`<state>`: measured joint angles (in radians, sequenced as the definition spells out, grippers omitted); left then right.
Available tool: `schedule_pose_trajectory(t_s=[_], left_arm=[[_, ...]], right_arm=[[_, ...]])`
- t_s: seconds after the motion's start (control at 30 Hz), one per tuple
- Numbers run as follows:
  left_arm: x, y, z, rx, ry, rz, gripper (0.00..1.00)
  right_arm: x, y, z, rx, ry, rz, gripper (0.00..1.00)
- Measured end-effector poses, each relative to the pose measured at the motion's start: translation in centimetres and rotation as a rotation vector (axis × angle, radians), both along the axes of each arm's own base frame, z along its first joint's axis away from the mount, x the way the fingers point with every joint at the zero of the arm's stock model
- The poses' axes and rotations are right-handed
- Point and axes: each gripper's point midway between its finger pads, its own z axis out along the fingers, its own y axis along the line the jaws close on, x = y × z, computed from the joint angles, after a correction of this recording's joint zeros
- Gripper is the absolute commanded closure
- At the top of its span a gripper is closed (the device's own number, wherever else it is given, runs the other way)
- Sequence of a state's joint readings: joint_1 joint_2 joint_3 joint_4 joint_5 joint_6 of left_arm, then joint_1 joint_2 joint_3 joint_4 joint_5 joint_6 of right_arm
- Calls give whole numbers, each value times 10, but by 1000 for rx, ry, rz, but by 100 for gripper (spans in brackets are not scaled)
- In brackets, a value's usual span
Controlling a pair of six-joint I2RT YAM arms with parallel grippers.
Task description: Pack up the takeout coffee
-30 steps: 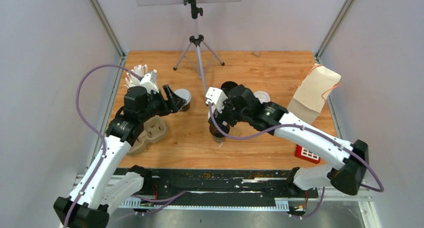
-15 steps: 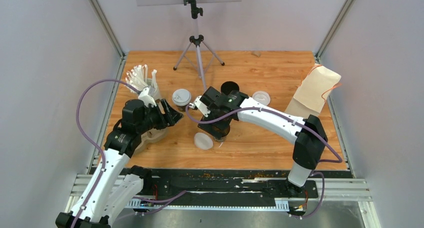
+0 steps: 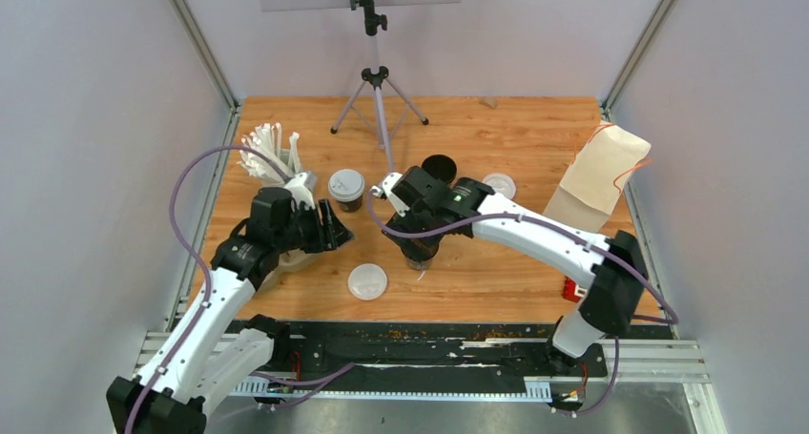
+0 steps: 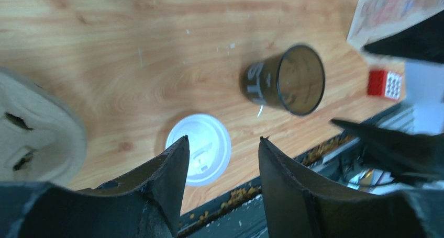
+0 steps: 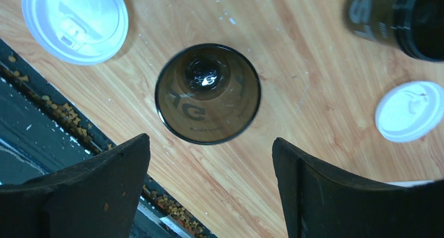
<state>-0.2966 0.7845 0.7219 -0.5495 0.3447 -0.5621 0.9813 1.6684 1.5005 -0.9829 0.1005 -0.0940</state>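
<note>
Nearest the table's (image 3: 496,272) front edge, a loose lid (image 3: 367,281) lies flat on the wood. It is white and round and sits on no cup.

Just right of it and a little farther back stands an open cup (image 5: 208,94), upright, black with pale lettering. A gleam shows at its bottom. Whether it holds liquid cannot be told.

The right gripper (image 5: 209,139) hangs directly over this cup. Its jaws are spread wider than the rim, touching nothing and holding nothing. The right arm folds at the elbow by the table's right near edge and reaches left to the centre.

At the left edge sits the pulp tray (image 4: 36,128), largely hidden under the left arm; no cup is seen in the part that shows.

The left gripper (image 4: 222,141) points toward the centre, above the loose lid. Its jaws are parted and nothing is between them. The left arm rises from its base with its wrist above the tray.

Farther back:
- A lidded cup (image 3: 346,188) stands upright, black, with its white lid seated.
- A second open cup (image 3: 438,167) stands right of it, unlidded.
- A second lid (image 3: 498,184) lies just beside that cup.
- A straw cup (image 3: 272,153), white, holds a bunch of white straws near the left edge.
- A paper bag (image 3: 601,176) stands at the right edge.
- A red block (image 4: 386,83) lies nearer the front than the bag.
</note>
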Motion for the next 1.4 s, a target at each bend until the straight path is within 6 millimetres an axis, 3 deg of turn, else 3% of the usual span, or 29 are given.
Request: schedule_pose_trajectory(t_s=[0.3,0.53,0.77,1.0,1.17,1.3,1.4], left_arm=[[-45,-51,-48,226,59,-281,47],[-71,-75,-99,401,67,-469,48],[-75,-87,-127,504,42,-565,55],[-74,-93,-150,556,57,-605,69],[-74,-91,-156,582,59,-616,100],[-72,-91,-151,590,53,-612,100],[-72,-92,-132,573,46,-595,100]], right_arm=[[16,-28,64,247,-257,-240,8],[17,-57,105,450,-428,-357,0],[15,-79,136,581,-532,-422,0],[10,-89,145,620,-568,-413,1],[10,-90,145,617,-582,-402,2],[9,-89,144,622,-585,-383,3],[2,-81,138,650,-568,-314,3]])
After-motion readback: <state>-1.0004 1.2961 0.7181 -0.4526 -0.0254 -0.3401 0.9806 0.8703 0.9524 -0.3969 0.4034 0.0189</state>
